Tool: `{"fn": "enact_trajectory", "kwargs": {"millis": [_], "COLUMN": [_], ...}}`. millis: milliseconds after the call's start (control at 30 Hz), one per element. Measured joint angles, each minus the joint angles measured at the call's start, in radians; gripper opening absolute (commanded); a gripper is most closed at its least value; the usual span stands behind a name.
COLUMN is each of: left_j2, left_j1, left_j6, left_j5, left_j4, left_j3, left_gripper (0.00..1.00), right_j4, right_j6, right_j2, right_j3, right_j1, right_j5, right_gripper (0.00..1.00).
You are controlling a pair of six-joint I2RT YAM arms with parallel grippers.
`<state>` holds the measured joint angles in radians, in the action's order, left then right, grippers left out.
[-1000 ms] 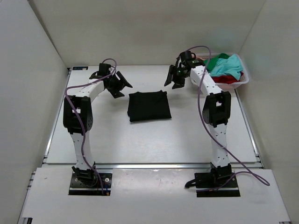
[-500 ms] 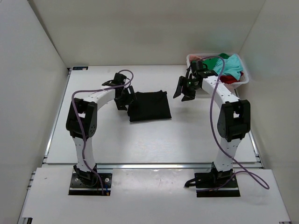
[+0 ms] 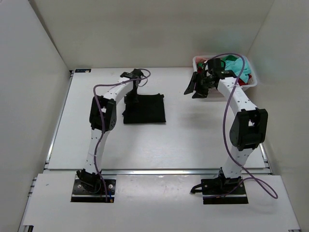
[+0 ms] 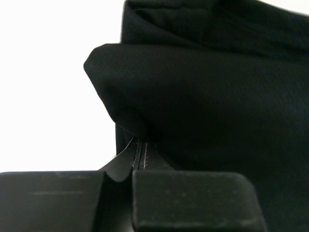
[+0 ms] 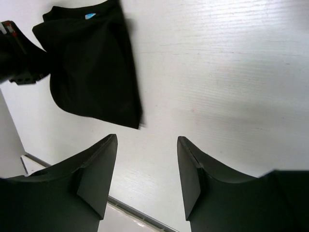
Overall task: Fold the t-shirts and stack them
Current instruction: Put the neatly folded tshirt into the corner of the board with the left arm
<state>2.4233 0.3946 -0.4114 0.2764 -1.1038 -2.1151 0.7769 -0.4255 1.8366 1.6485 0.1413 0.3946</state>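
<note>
A folded black t-shirt point(image 3: 145, 110) lies on the white table, left of the middle. My left gripper point(image 3: 132, 98) is shut on its far left edge; the left wrist view shows the jaws point(image 4: 137, 154) pressed together under a fold of the black t-shirt point(image 4: 217, 87). My right gripper point(image 3: 194, 89) hangs open and empty above bare table, just left of the basket. The right wrist view looks between its fingers point(image 5: 147, 159) at the black t-shirt point(image 5: 91, 72) and its pale-blue neck label point(image 5: 90, 16). Teal point(image 3: 243, 69) and green point(image 3: 231, 60) t-shirts lie heaped in the basket.
The pink-white plastic basket point(image 3: 253, 83) stands in the far right corner against the enclosure wall. White walls close the table at the left, back and right. Both arm bases sit at the near edge.
My left gripper has come down onto the black t-shirt's edge and shut; the shirt has slid left. My right gripper has drawn back right, towards the basket, still open.
</note>
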Motion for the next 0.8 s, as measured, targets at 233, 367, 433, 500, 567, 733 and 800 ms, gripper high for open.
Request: {"fn": "enact_trajectory", "kwargs": {"millis": [233,367,433,500,567,733,800], "left_j2": [0.147,0.222,0.241,0.248,0.25,0.257,0.259], "left_j1": [-0.245,-0.377,-0.428,-0.462,-0.492,-0.536,-0.542], "left_j6": [0.072,0.106,0.12,0.125,0.125,0.162,0.187], "left_j5": [0.131,0.175,0.183,0.175,0.154,0.127,0.126], "left_j4": [-0.096,-0.082,-0.059,-0.024,0.029,0.224,0.313], "left_j3": [-0.251,-0.382,-0.409,-0.419,-0.421,-0.417,-0.414], "left_gripper": [0.0,0.0,0.0,0.0,0.0,0.0,0.0], "right_j4": [0.018,0.047,0.064,0.095,0.107,0.114,0.123], "right_j6": [-0.015,-0.035,-0.046,-0.051,-0.051,-0.068,-0.078], "right_j2": [-0.049,-0.068,-0.067,-0.062,-0.055,-0.037,-0.015], "right_j3": [0.024,0.049,0.071,0.112,0.151,0.173,0.178], "right_j1": [0.019,0.071,0.094,0.117,0.134,0.149,0.154], "right_j5": [0.016,0.03,0.038,0.041,0.04,0.047,0.049], "right_gripper": [0.48,0.46,0.45,0.44,0.44,0.43,0.42]}}
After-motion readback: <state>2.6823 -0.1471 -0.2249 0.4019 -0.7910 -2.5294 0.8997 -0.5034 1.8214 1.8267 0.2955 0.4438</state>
